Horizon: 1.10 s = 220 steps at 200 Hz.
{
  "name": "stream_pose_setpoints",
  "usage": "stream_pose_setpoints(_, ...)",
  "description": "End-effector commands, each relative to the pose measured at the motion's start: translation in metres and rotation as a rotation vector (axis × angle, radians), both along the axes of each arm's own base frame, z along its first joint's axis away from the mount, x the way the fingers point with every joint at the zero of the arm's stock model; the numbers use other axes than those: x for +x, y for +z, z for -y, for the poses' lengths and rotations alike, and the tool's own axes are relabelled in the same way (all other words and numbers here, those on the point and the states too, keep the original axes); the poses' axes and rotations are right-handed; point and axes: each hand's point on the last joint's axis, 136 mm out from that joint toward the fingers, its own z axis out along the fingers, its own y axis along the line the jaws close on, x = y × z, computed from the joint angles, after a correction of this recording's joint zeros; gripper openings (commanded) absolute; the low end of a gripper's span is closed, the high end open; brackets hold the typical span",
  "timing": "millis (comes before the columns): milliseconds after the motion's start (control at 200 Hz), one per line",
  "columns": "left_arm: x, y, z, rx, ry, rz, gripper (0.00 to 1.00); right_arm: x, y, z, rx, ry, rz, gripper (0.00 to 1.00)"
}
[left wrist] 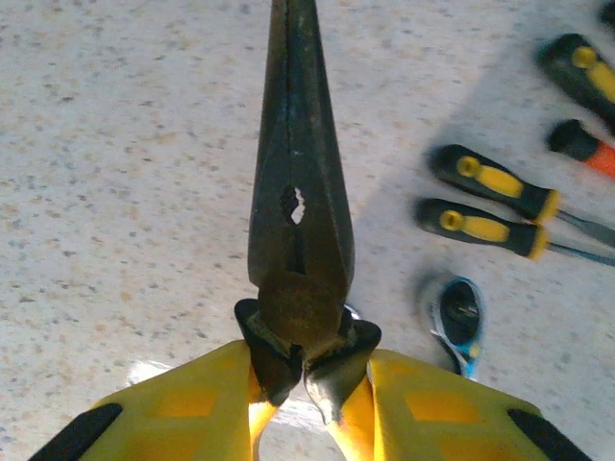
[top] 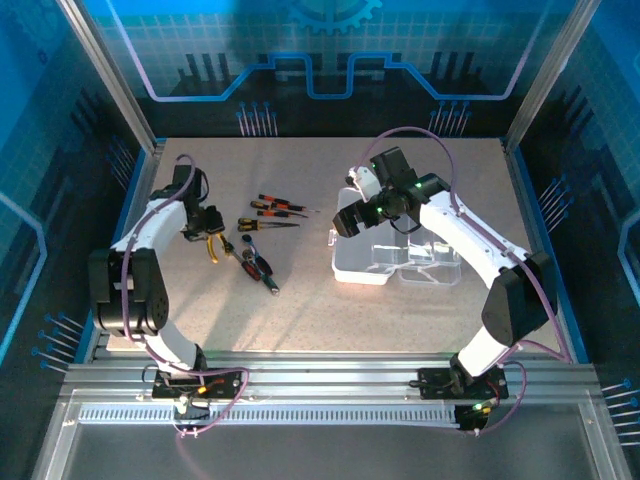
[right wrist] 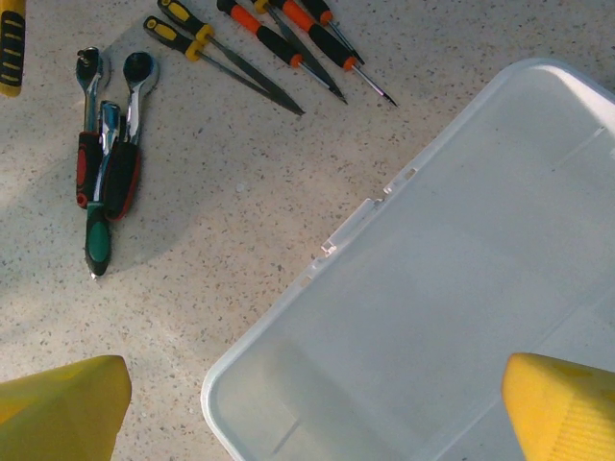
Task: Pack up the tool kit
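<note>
The tool kit (top: 372, 268) is not yet packed. From the top view, its clear case (top: 430, 268) sits right of centre on the table (top: 300, 320) and appears to lie open, two halves side by side. The loose tools are well apart from it on the left: screwdrivers (top: 272, 212) farther back, ratchet wrenches (top: 255, 262) nearer, and the yellow-handled pliers (top: 212, 248) leftmost. The left gripper (top: 210, 232) holds the pliers. The right gripper (top: 342, 225) hangs over the case's far left corner.

In the left wrist view, the left gripper (left wrist: 312, 423) pinches the pliers (left wrist: 300, 221) by both handles, just behind the pivot, with the nose pointing straight away. The pliers are off the table. The hold looks centred and good. I would squeeze until the handles meet so the nose cannot splay, then lift straight up before swinging right, clear of the screwdrivers (left wrist: 490, 187) beside it.

In the right wrist view, the right gripper (right wrist: 312, 413) is spread wide and holds nothing, above the far left corner of the case (right wrist: 452, 288), latch edge towards the screwdrivers (right wrist: 259, 48) and wrenches (right wrist: 110, 144). It could crowd the drop, so it should steady the rim or back off. The pliers are long and should go in lengthwise and low.
</note>
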Motion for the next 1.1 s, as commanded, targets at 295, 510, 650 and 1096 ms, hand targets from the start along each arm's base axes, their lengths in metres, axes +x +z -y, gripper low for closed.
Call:
stream_pose_setpoints(295,0.011,0.034,0.062,-0.101,-0.115,0.082,0.16,-0.014,0.014,-0.023,0.057,0.078,0.006,1.00)
stream_pose_setpoints(510,0.012,-0.004,0.035,0.032,-0.092,-0.038,0.16,-0.018,0.013,-0.021,0.056,0.079,0.007,1.00)
stream_pose_setpoints(650,0.017,-0.020,0.022,0.087,-0.078,-0.081,0.20,-0.019,0.011,-0.020,0.054,0.078,0.002,1.00)
stream_pose_setpoints(1096,0.008,-0.058,-0.001,0.078,-0.045,-0.181,0.28,-0.017,0.007,-0.022,0.051,0.083,-0.010,1.00)
